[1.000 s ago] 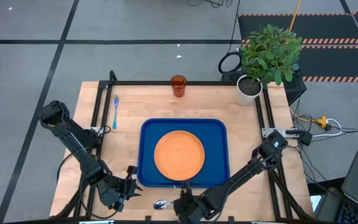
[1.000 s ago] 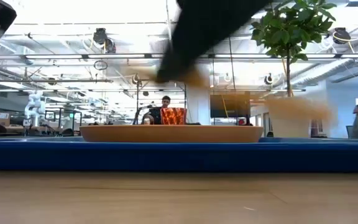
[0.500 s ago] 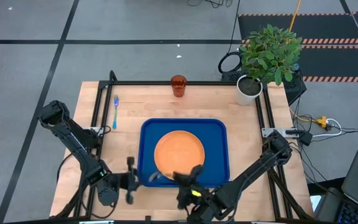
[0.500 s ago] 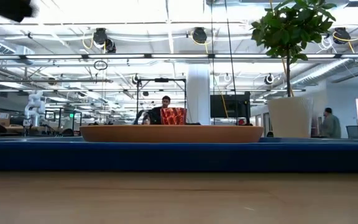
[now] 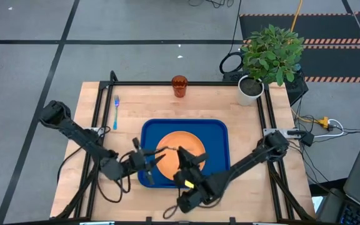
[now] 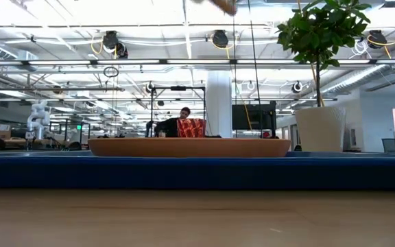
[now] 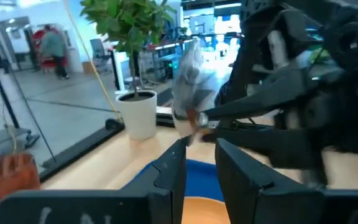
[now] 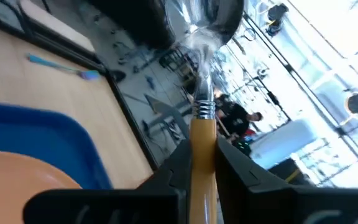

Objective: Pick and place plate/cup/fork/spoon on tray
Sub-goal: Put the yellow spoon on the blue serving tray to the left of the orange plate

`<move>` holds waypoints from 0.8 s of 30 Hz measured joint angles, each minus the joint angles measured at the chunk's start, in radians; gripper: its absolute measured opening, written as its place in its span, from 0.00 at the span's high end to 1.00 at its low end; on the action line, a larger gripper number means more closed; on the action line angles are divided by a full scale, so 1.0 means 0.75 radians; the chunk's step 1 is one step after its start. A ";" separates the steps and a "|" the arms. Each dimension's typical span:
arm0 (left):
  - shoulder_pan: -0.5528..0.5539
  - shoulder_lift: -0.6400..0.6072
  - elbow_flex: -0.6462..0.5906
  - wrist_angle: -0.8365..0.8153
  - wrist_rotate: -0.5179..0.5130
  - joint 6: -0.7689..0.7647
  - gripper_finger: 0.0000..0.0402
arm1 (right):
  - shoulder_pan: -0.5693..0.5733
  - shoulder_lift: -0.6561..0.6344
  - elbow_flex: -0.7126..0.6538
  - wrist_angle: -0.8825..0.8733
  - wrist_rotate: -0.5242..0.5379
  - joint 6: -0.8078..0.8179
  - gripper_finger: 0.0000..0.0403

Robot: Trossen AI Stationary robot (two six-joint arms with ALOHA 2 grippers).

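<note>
Right end effector (image 5: 181, 152) is up over the near part of the dark-blue tray (image 5: 220, 130), fingers (image 8: 232, 165) clamped tight on the orange-yellow handle of the spoon (image 8: 202, 118), silver bowl pointing out ahead. Left end effector (image 5: 157, 154) sits just beside it over the tray's near-left area, its two fingers (image 7: 169, 174) parted by a narrow gap with nothing between them, and the spoon's bowl hangs right in front of them. The orange plate (image 5: 183, 147) lies in the middle of the tray. Out on the wooden counter (image 5: 149, 103), the light-blue fork (image 5: 115, 112) lies left of the tray, and the reddish-brown cup (image 5: 179, 86) stands upright at the far edge, near the white-potted plant (image 5: 269, 53).
</note>
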 joint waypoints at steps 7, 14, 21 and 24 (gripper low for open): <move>0.127 0.001 0.000 0.103 0.029 0.142 0.78 | -0.074 -0.079 -0.142 0.006 0.000 -0.001 0.93; 0.256 0.001 0.000 0.174 0.042 0.261 0.78 | -0.127 -0.171 -0.189 0.023 -0.043 -0.003 0.93; 0.348 0.001 0.000 0.251 0.171 0.337 0.78 | -0.172 -0.184 -0.242 0.174 -0.085 -0.123 0.93; 0.371 0.001 0.000 0.262 0.181 0.369 0.78 | -0.191 -0.182 -0.259 0.231 -0.141 -0.171 0.93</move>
